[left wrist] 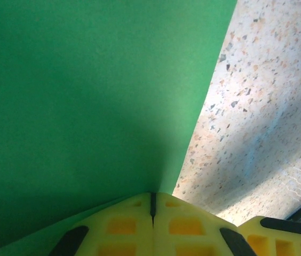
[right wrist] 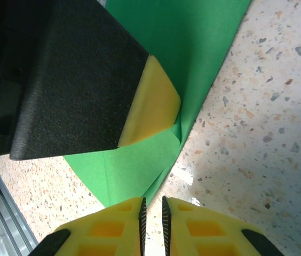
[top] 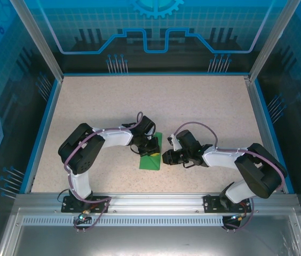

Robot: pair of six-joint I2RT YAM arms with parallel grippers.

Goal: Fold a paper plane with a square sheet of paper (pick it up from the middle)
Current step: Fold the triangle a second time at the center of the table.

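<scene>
left pincer [left wrist: 152, 205] shut on green paper [left wrist: 86, 106], unmarked

Speckled tabletop [top: 193, 106], blue-patterned enclosure walls [top: 156, 32]

A bright, plain green is seen on the paper [top: 151, 156], unmarked, darker where shaded at nine o'clock. A beige speckle with grey and brown flecks is shown by the table [top: 140, 96], edged in blue. Yellow pads with black strips are carried by the left gripper [left wrist: 152, 205] and right gripper [right wrist: 151, 205].
</scene>
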